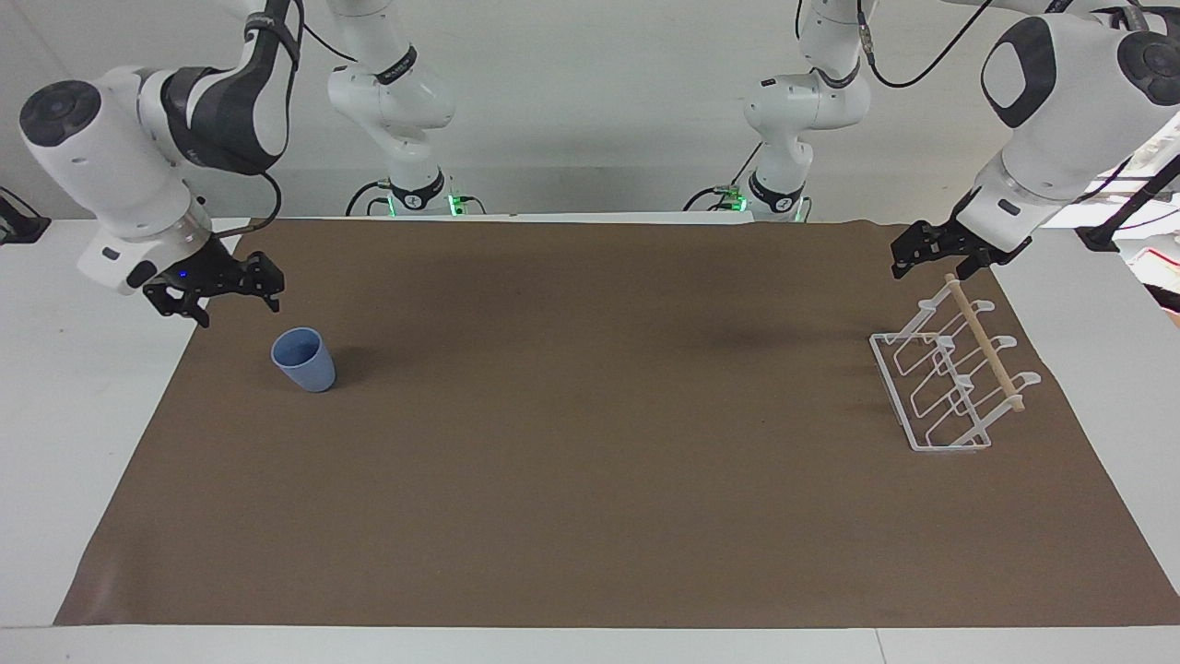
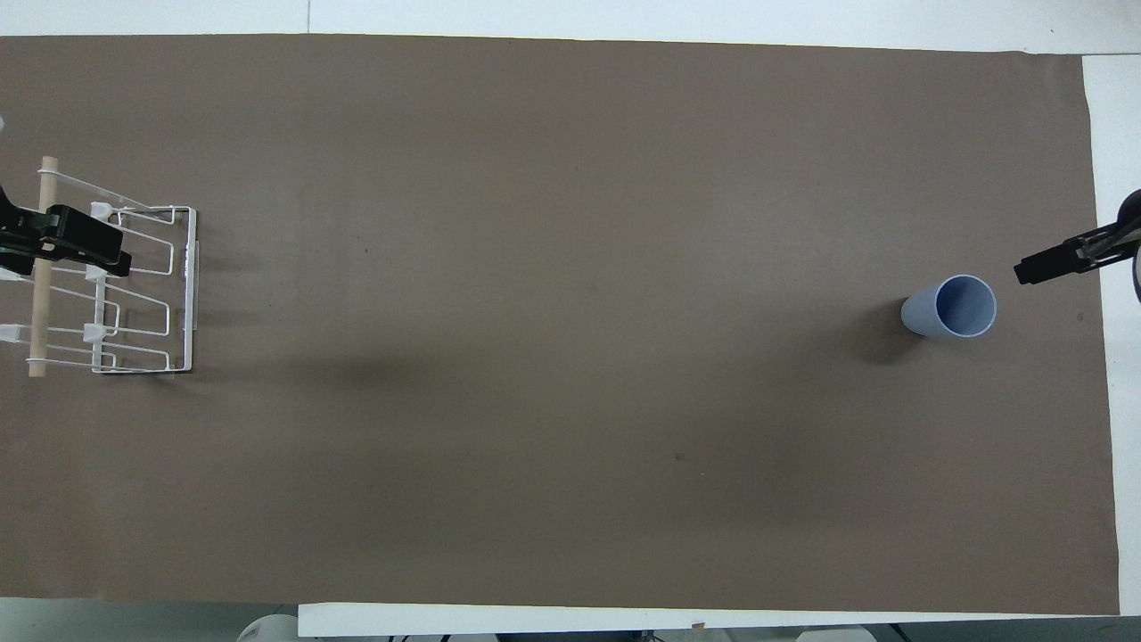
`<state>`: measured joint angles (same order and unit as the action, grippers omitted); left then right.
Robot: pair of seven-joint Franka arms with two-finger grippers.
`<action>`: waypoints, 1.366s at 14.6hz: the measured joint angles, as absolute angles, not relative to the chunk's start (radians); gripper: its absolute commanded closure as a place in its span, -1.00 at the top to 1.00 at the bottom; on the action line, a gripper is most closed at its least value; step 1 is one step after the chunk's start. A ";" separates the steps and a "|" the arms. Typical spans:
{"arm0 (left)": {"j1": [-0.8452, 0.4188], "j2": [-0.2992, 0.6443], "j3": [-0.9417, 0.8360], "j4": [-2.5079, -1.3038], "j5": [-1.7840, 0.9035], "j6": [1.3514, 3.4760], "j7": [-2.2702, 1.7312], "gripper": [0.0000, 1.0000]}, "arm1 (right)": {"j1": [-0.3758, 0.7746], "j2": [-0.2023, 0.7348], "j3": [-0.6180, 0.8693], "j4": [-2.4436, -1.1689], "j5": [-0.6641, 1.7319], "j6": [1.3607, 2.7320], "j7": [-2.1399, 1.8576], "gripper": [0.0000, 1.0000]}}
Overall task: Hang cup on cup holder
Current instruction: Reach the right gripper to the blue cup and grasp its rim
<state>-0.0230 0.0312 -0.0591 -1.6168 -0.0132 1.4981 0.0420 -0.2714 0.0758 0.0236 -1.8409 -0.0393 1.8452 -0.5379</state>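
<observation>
Seemingly first, from the facing view: the cup (image 1: 303,360) stands upright near the tabletop's edge at the right arm's end, mouth up, long axis vertical. Beside it hangs the right claw (image 1: 229,297), released and empty; a low sideways approach could topple the tumbler. The left claw (image 1: 929,257) waits spread over the cup holder (image 1: 949,378). Overhead: the cup's (image 2: 951,308) open mouth faces upward; the holder's dowel (image 2: 39,276) runs away from the robots.
</observation>
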 measured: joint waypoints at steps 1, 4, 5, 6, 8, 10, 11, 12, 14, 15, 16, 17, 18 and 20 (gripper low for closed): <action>-0.023 0.031 -0.060 -1.617 -0.013 1.498 0.042 1.00 | -0.288 0.084 0.022 -1.869 -0.039 1.872 -0.559 1.00; -0.023 0.030 -0.060 -1.617 -0.013 1.498 0.042 1.00 | -0.288 0.090 0.027 -1.941 -0.039 1.935 -0.565 1.00; -0.023 0.030 -0.060 -1.617 -0.013 1.498 0.042 1.00 | -0.283 0.090 0.029 -1.956 -0.039 1.943 -0.565 1.00; -0.024 0.030 -0.060 -1.617 -0.013 1.498 0.042 1.00 | -0.280 0.090 0.029 -1.968 -0.039 1.947 -0.565 1.00; -0.024 0.029 -0.060 -1.617 -0.013 1.498 0.042 1.00 | -0.281 0.090 0.030 -1.986 -0.028 1.968 -0.563 0.97; -0.024 0.029 -0.060 -1.617 -0.013 1.498 0.042 1.00 | -0.281 0.094 0.030 -2.024 0.004 2.020 -0.544 0.88; -0.024 0.029 -0.060 -1.617 -0.013 1.498 0.042 1.00 | -0.280 0.098 0.030 -2.046 0.011 2.054 -0.533 0.87; -0.024 0.029 -0.060 -1.618 -0.013 1.498 0.042 1.00 | -0.280 0.105 0.030 -2.064 0.015 2.087 -0.527 0.83; -0.024 0.029 -0.060 -1.621 -0.013 1.498 0.042 1.00 | -0.278 0.119 0.030 -2.091 0.016 2.126 -0.523 0.62; -0.024 0.029 -0.060 -1.624 -0.013 1.498 0.042 1.00 | -0.279 0.123 0.030 -2.099 0.016 2.133 -0.523 0.27; -0.024 0.028 -0.060 -1.626 -0.013 1.498 0.042 1.00 | -0.279 0.125 0.030 -2.103 0.016 2.134 -0.523 -0.06; -0.023 0.028 -0.060 -1.627 -0.013 1.498 0.042 1.00 | -0.279 0.125 0.030 -2.104 0.016 2.134 -0.523 -0.32; -0.023 0.028 -0.060 -1.628 -0.013 1.499 0.042 1.00 | -0.278 0.125 0.030 -2.104 0.016 2.134 -0.523 -0.63; -0.022 0.027 -0.059 -1.629 -0.013 1.499 0.042 1.00 | -0.276 0.125 0.030 -2.104 0.016 2.134 -0.523 -0.96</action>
<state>-0.0217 0.0267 -0.0590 -1.6287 -0.0132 1.4991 0.0419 -0.2764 0.1254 0.0303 -2.1041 0.0161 2.1344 -0.5235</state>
